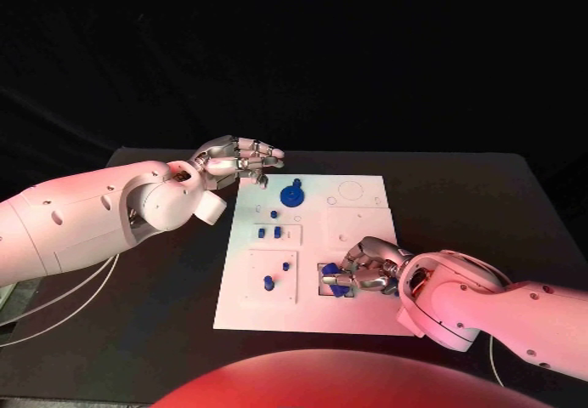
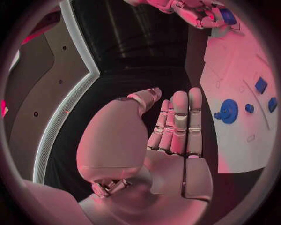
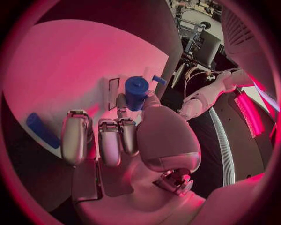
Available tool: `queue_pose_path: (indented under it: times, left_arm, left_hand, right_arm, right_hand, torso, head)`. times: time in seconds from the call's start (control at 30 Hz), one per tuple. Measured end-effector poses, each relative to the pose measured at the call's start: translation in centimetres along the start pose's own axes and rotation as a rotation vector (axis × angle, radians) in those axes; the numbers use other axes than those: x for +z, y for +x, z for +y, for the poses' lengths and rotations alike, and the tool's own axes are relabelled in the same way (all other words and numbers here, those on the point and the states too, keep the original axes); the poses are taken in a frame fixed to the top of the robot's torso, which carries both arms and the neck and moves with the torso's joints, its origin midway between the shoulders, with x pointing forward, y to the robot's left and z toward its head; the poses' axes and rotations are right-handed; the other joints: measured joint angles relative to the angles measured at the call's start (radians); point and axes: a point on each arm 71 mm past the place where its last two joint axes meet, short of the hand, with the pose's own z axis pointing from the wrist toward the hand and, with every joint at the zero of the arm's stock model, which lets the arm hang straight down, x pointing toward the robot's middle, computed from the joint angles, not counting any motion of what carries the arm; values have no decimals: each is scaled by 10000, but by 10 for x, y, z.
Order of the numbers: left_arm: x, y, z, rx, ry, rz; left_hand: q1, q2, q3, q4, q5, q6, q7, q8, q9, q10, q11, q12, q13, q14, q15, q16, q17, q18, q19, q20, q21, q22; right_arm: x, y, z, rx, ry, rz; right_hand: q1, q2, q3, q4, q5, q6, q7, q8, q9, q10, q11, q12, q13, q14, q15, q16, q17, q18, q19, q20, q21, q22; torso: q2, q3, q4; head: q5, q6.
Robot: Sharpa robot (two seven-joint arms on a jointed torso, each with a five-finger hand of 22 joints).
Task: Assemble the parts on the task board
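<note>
The white task board [image 1: 313, 302] lies in the middle of the table. A blue gear [image 1: 291, 195] sits near its far edge, and small blue parts [image 1: 276, 231] lie in a mid pocket, with others [image 1: 269, 281] nearer. My right hand [image 1: 368, 268] is held above the board's near right pocket, fingers bent over blue pieces [image 1: 333, 287]. In the right wrist view a blue cylinder [image 3: 136, 91] stands pinched between the thumb and a fingertip; a blue bar [image 3: 42, 130] lies beside the fingers. My left hand [image 1: 239, 159] hovers off the board's far left corner, fingers straight, holding nothing.
The left wrist view shows the board [image 2: 234, 140] with the gear [image 2: 227, 111], a square blue part [image 2: 261, 85] and the right hand [image 2: 199, 11] beyond. Bare black table surrounds the board on all sides.
</note>
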Motion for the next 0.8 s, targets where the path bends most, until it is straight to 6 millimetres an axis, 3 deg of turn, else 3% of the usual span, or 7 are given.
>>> queue_pose_path:
  times: [0.23,0.5,0.8]
  left_arm:
    - [0,0,0,-3,-15,15]
    - [0,1,0,-6,-28,26]
    - [0,0,0,-5,-38,26]
  left_hand:
    - [0,0,0,0,0,0,0,0,-1,0,0,0,0,0,0,0,0,1,0,0,0,0]
    - [0,0,-9,9,0,0,0,0,-1,1,-1,0,-1,0,0,0,0,0,0,0,0,1]
    - [0,0,-30,30,0,0,0,0,-3,1,-1,0,-2,0,0,0,0,0,0,0,0,1]
  right_arm:
    - [5,-1,1,-111,-23,-97]
    - [8,-1,2,-229,-21,-155]
    - [11,1,2,-455,60,-145]
  right_hand:
    - [-94,15,-84,-1,1,120,-79,26,50,1,1,0,0,0,0,0,-1,1,16,-16,0,-1]
    - [-199,119,-222,-1,0,374,-300,74,64,6,6,0,8,0,1,0,-1,1,16,-15,0,-1]
    - [-1019,254,-949,20,1,486,-408,179,220,10,10,-44,7,0,0,-1,-2,1,15,-15,-50,7]
  torso:
    - [0,3,0]
    - [1,-1,-5]
    - [-4,-4,-5]
  head:
    - [23,0]
    - [32,0]
    - [20,6]
